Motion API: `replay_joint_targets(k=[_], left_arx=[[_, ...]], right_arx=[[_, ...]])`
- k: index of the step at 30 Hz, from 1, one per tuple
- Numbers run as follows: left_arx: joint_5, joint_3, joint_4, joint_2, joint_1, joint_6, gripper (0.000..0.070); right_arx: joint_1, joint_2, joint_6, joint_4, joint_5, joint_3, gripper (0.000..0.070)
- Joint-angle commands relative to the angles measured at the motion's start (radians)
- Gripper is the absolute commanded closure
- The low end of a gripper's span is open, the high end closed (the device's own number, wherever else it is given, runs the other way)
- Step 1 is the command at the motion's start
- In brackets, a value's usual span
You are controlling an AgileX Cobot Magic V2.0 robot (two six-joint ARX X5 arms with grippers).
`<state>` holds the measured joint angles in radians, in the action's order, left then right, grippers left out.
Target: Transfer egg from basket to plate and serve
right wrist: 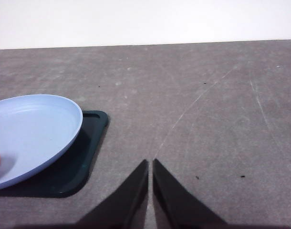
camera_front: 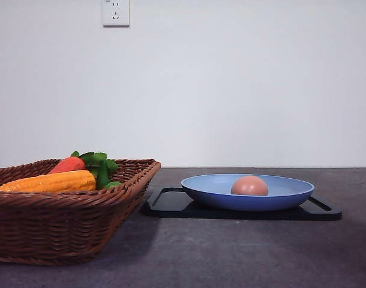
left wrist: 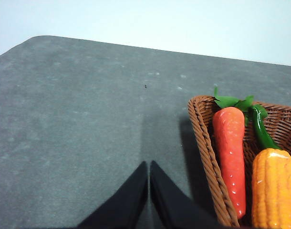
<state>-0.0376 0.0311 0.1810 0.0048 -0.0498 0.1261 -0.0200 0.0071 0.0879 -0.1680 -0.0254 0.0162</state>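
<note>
Grey table [camera_front: 243, 252], white wall. Egg [camera_front: 249, 186] sits in plate [camera_front: 213, 193] on tray [camera_front: 171, 204], out of basket [camera_front: 57, 231]. Right gripper [right wrist: 150, 164] nearer, plate beside it; left gripper [left wrist: 149, 167] by basket; both pressed together, empty.

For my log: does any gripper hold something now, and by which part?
Nothing is held. The left gripper and right gripper are shut and empty; the egg lies in the plate.

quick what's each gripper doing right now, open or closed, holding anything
Left gripper: closed, holding nothing, over bare table beside the basket.
Right gripper: closed, holding nothing, beside the plate.
</note>
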Motion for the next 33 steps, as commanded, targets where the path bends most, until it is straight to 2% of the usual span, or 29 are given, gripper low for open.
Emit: replay_joint_targets(k=[1,33], left_arx=[[0.004,-0.028,0.005,-0.002,0.001,0.006,0.07],[0.004,-0.028,0.005,-0.002,0.001,0.006,0.07]], right_arx=[[-0.003,-0.003,0.016,0.01,0.003,-0.003,0.07],[-0.003,-0.003,0.016,0.01,0.003,-0.003,0.07]])
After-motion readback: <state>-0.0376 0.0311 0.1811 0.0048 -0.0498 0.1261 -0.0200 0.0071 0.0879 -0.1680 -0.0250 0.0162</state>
